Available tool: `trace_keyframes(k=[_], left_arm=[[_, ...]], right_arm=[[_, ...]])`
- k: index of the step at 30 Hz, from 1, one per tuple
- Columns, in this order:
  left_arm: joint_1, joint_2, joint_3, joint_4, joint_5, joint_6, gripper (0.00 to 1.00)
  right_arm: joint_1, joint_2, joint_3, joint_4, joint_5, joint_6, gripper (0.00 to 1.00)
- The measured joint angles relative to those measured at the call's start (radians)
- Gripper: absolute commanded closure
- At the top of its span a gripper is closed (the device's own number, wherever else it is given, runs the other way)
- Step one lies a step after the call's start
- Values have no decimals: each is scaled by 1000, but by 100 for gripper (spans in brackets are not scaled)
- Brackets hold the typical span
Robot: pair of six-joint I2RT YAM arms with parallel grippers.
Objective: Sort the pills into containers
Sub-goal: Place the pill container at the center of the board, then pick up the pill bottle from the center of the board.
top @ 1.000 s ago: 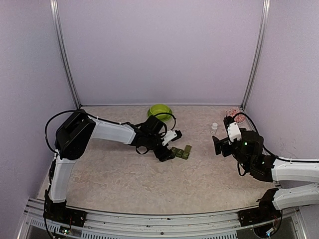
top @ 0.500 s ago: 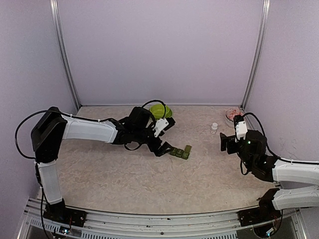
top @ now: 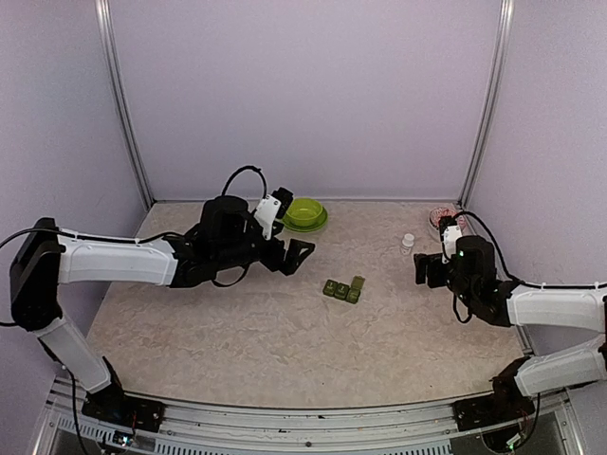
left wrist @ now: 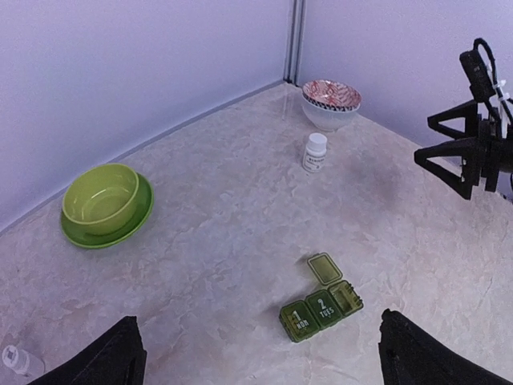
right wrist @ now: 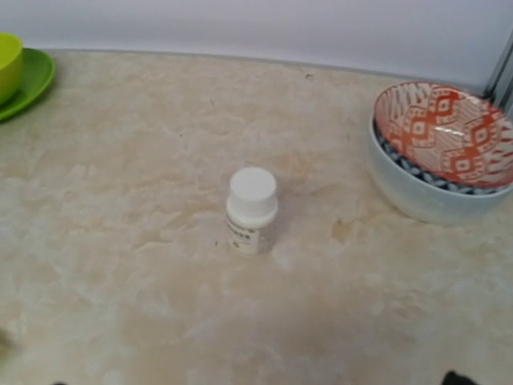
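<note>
The dark green pill box (top: 342,289) lies mid-table, and in the left wrist view the pill box (left wrist: 321,309) shows two shut lids marked 1 and 2. Its third lid stands flipped open. No pills are visible in any view. My left gripper (top: 289,227) hovers up and to the left of the box, apart from it, open and empty. Its fingertips (left wrist: 112,361) frame the box from afar. My right gripper (top: 432,249) is open and empty at the right, facing a small white bottle (right wrist: 252,210) that stands upright with its cap on.
A lime green bowl on a plate (top: 304,213) sits at the back centre. A red-patterned bowl (top: 442,217) stands in the back right corner, close to the white bottle (top: 407,243). A small clear bottle (left wrist: 20,361) lies near my left fingers.
My left gripper has opened wide and drawn back up and to the left, away from the pill box. The right gripper has shifted slightly towards the back right.
</note>
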Motion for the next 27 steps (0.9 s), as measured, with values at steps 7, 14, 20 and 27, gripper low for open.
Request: trace_keyframes(k=[7, 14, 20, 27], left_arm=[[8, -123, -139, 110, -73, -154, 1], [8, -126, -190, 129, -102, -242, 1], [-8, -142, -261, 129, -102, -282, 1], [-28, -160, -277, 131, -103, -287, 1]], right_arm=[[-45, 172, 201, -79, -101, 56, 0], [-148, 391, 392, -136, -221, 96, 4], [-184, 561, 544, -179, -272, 108, 5], [-211, 704, 644, -229, -269, 106, 6]])
